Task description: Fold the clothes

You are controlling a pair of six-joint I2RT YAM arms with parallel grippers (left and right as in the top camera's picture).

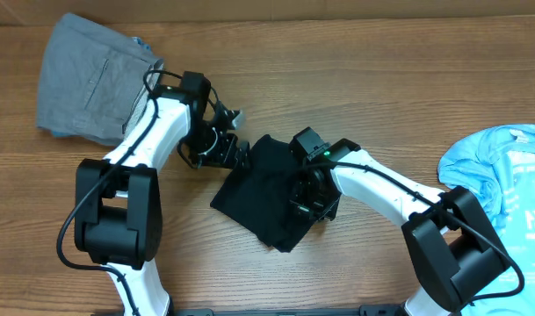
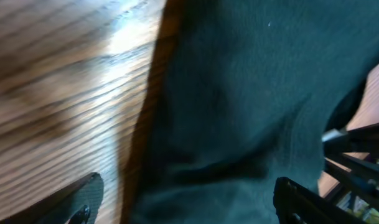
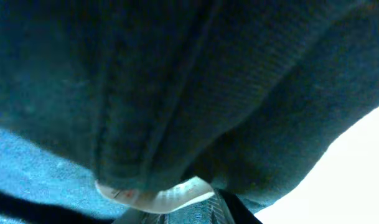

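While the black T-shirt (image 1: 263, 197) lies folded at the middle of the tabletop (image 1: 364, 79), I see the left gripper (image 1: 234, 151) spread wide at its far-left corner, holding nothing. The right gripper (image 1: 307, 204) pinches a bunched ridge of it near its right side. The grey garment (image 1: 91, 79) sits at the far-left corner, the light-blue T-shirt (image 1: 504, 175) at the right edge.
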